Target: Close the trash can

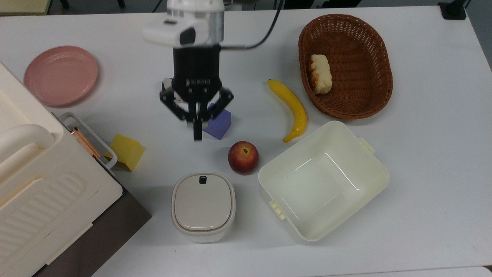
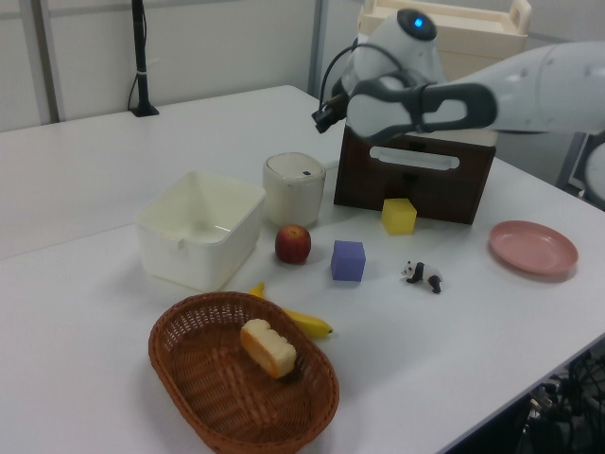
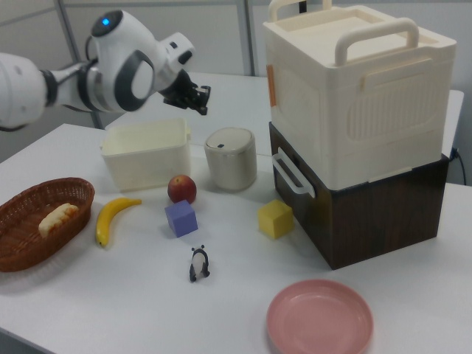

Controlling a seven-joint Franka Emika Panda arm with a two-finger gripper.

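The trash can (image 1: 203, 206) stands near the table's front edge in the top view, its beige lid lying flat and level on the cream body, with the small dark button (image 1: 202, 179) on the lid's far side. It also appears in the left view (image 2: 294, 187) and the right view (image 3: 230, 158). My gripper (image 1: 197, 134) hangs shut and empty, well above the table and farther back than the can, over a purple cube (image 1: 220, 124). It is raised high in the left view (image 2: 322, 117) and the right view (image 3: 200, 102).
A peach (image 1: 243, 157) and a lidless cream tub (image 1: 323, 181) sit at the top view's right of the can. A yellow block (image 1: 126, 151) and a big cream box (image 1: 38, 192) stand at the top view's left. Banana (image 1: 292, 109), basket (image 1: 346, 65) and pink plate (image 1: 60, 75) lie farther back.
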